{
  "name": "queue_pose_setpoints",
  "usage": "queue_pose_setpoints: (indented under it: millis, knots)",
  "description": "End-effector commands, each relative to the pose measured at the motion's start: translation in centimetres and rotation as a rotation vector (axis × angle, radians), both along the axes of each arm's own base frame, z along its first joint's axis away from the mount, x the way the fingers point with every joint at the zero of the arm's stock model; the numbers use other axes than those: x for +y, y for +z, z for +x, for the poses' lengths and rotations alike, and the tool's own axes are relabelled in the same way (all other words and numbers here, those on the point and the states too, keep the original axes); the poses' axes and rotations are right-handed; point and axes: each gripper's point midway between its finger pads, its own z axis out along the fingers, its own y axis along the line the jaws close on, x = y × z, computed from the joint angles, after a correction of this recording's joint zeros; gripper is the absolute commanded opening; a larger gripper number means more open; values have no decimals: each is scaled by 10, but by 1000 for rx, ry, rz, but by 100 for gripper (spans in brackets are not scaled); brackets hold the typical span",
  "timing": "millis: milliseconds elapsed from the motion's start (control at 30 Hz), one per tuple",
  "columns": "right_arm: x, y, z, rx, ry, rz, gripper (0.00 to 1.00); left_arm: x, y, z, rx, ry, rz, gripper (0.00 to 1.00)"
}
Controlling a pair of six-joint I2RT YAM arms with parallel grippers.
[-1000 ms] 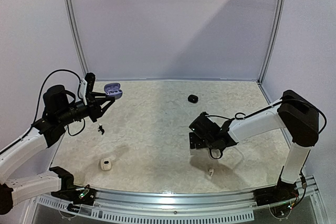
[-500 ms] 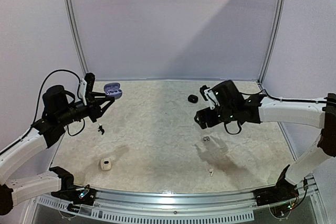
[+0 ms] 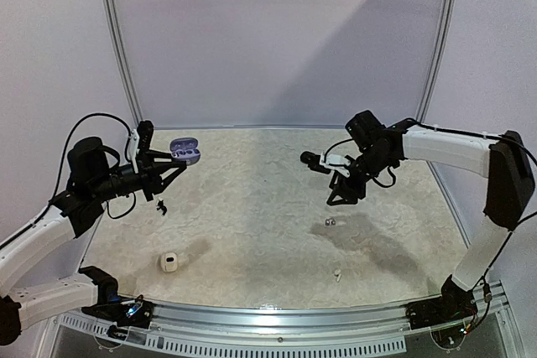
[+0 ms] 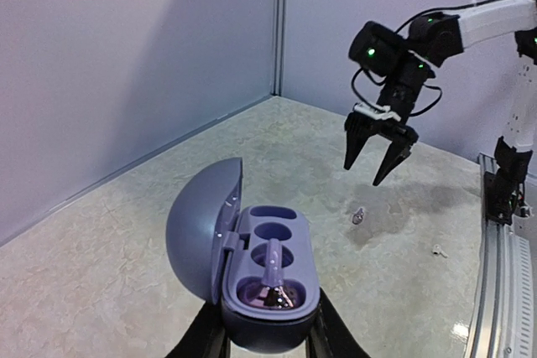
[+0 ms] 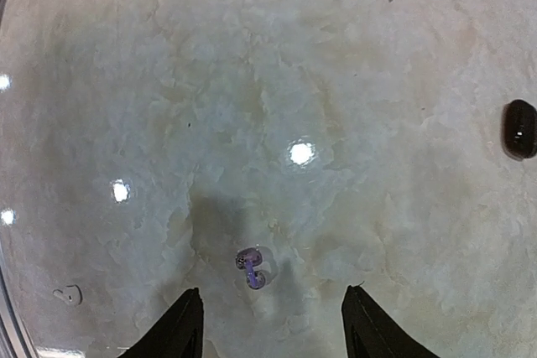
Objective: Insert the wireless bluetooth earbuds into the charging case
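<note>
My left gripper is shut on an open purple charging case and holds it above the table's left side. In the left wrist view the case has its lid swung left, and one purple earbud sits in a near socket; the far sockets look empty. A second purple earbud lies loose on the table. My right gripper is open and empty, pointing down just above and behind it. In the right wrist view that earbud lies just ahead of my open gripper.
A black case lies at the back, also in the right wrist view. A white case sits front left. A tiny white bud lies front right, and a black bud lies under the left arm.
My right arm rose from low over the table, swung back and now hangs open over the loose purple earbud. My left gripper shifted the case slightly right.
</note>
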Motion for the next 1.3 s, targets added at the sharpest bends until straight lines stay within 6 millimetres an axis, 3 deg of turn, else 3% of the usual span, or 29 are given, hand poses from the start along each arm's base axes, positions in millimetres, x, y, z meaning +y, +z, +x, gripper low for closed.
queue_pose_setpoints:
  millis: [0, 200, 333, 967, 1267]
  knots:
    - [-7, -39, -15, 92, 165, -105, 58, -8, -3, -10, 0, -72, 20, 0]
    - [-11, -63, -19, 133, 213, -158, 57, -10, -5, -6, -2, -75, 44, 0]
    - [-10, -73, -12, 102, 215, -162, 50, -10, -7, -2, -3, -66, 47, 0]
    - [-2, -85, -3, 107, 198, -143, 35, -8, -8, 4, -18, -42, 63, 0]
    - [0, -89, -10, 138, 216, -148, 27, -6, -7, 7, -29, -26, 73, 0]
